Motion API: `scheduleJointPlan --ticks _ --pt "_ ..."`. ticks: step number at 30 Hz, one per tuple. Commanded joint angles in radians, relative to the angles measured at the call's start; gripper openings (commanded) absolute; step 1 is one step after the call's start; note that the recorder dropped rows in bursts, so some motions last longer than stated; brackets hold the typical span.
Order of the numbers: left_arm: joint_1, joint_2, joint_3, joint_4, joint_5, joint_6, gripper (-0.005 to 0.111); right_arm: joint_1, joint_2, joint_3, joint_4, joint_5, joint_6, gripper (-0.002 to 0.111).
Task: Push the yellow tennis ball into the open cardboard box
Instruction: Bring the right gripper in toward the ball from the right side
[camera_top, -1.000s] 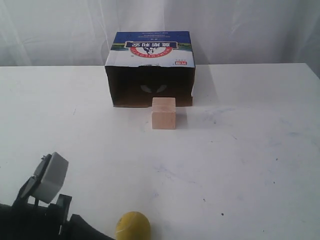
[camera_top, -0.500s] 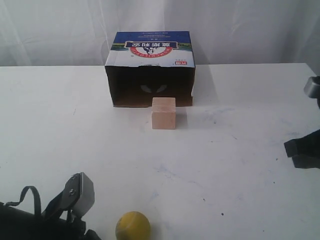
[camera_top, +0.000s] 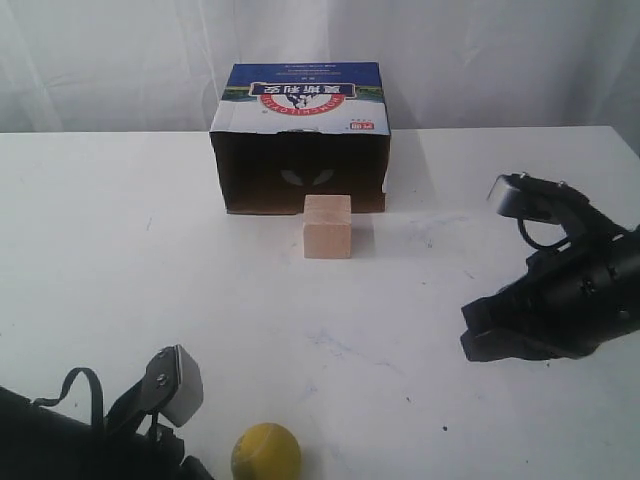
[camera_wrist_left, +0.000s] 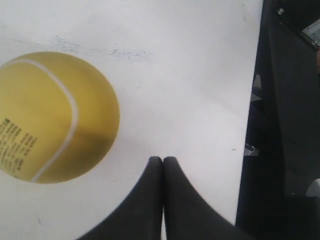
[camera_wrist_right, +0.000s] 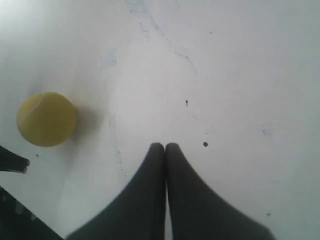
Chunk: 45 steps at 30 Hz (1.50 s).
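Note:
The yellow tennis ball (camera_top: 266, 451) rests on the white table at the front edge; it also shows in the left wrist view (camera_wrist_left: 52, 117) and the right wrist view (camera_wrist_right: 46, 119). The open cardboard box (camera_top: 300, 135) lies at the back centre, its dark opening facing the front. My left gripper (camera_wrist_left: 163, 159) is shut and empty, just beside the ball and apart from it. My right gripper (camera_wrist_right: 165, 145) is shut and empty over bare table, well to the right of the ball; in the exterior view that arm (camera_top: 560, 295) reaches in from the right.
A pale wooden cube (camera_top: 328, 226) stands right in front of the box's opening, between the ball and the box. The left arm's body (camera_top: 90, 430) fills the front left corner. The table edge (camera_wrist_left: 255, 100) runs close to the left gripper.
The right arm has come in from the right edge toward the table's middle. The left arm has sunk lower and shifted right, nearer the ball. Ball, cube and box have stayed put.

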Motion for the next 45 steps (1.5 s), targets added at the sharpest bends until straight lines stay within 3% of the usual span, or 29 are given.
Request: scheduleJointPlan --ticks 1,12,45 --pt "-0.009 0.011 -0.021 -0.021 0.013 0.155 0.0 0.034 0.057 -0.006 0.05 -0.02 -0.037 0.0" --pt "-0.009 0.025 -0.053 -0.021 -0.007 0.155 0.0 0.12 0.106 -0.006 0.202 -0.028 -0.208 0.0" --pt "-0.009 0.025 -0.088 -0.021 -0.07 0.155 0.0 0.187 0.221 -0.006 0.354 -0.137 -0.281 0.0"
